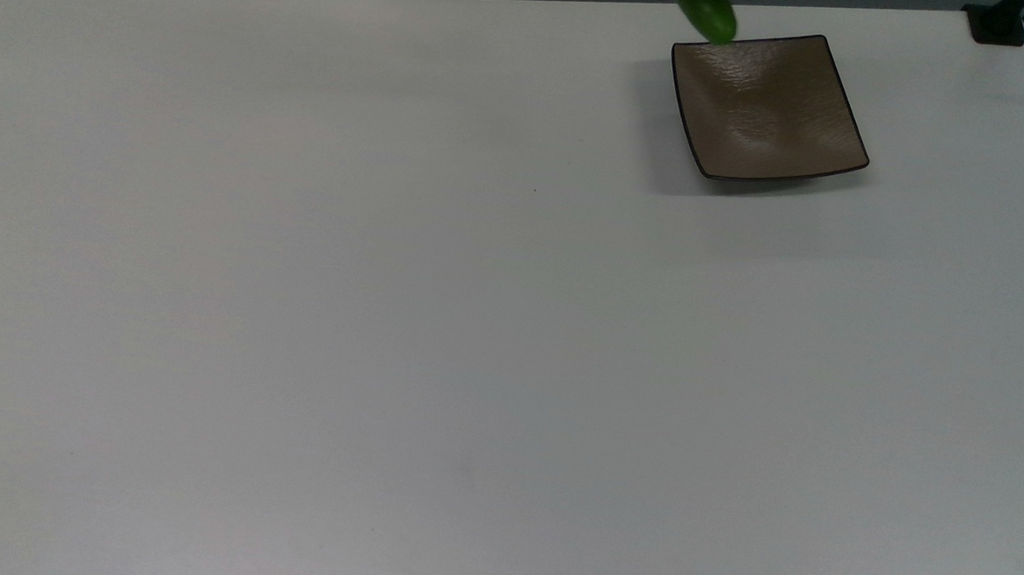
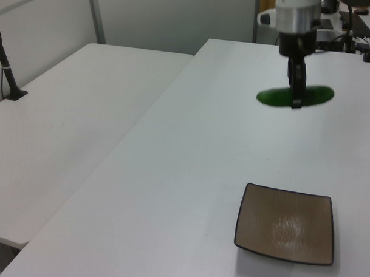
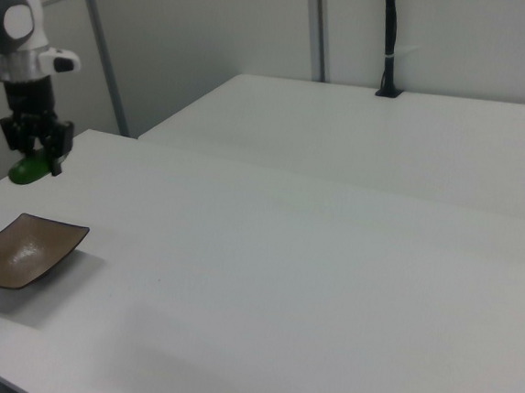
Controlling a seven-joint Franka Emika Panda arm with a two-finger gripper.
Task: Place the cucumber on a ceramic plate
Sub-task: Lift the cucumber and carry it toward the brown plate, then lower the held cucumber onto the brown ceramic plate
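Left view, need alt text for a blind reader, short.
The gripper hangs from above, shut on a dark green cucumber held level in the air over a white table. A square brown ceramic plate sits bare on the table nearer the camera, apart from the cucumber.
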